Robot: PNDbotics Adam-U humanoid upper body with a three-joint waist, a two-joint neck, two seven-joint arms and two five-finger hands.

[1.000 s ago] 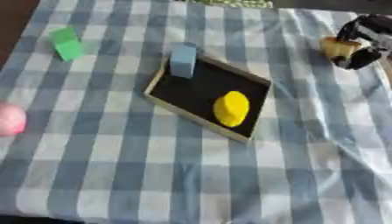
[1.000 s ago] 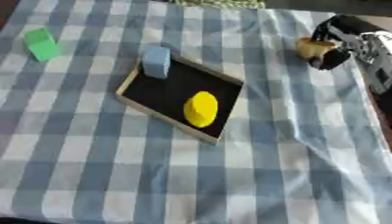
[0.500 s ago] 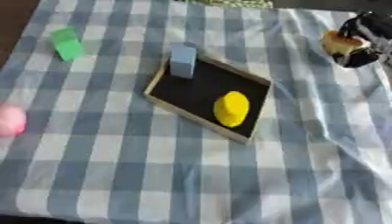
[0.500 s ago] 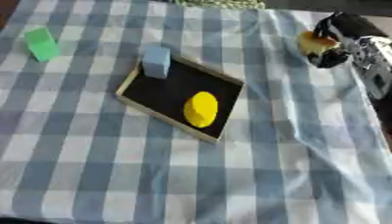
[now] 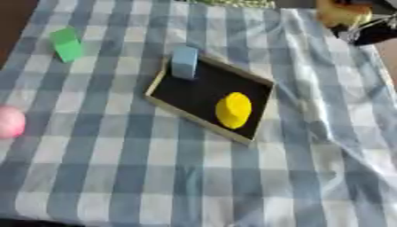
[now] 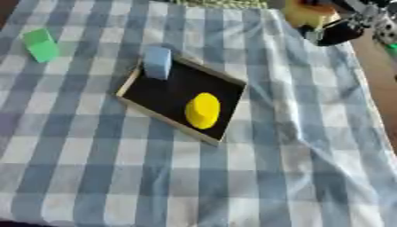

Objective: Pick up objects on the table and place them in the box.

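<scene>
Cloth in blue and white checks covers the whole table, and we see it rumpled toward the right edge. Near the middle lies the box, a shallow tray with a black floor and a pale wooden rim, turned askew to the table edges. Our right hand shows at the far right corner, black with silver parts, and its fingers are curled round an orange-yellow object that it holds above the cloth. Inside the box, toward its right end, rests a yellow object, rounded and lying on the black floor. A light blue block stands at the box's far left corner, touching the rim; we cannot tell whether it sits inside or just on the edge. A green block lies on the cloth near the far left corner, well apart from the box. At the left edge a pink rounded thing shows only in part.
</scene>
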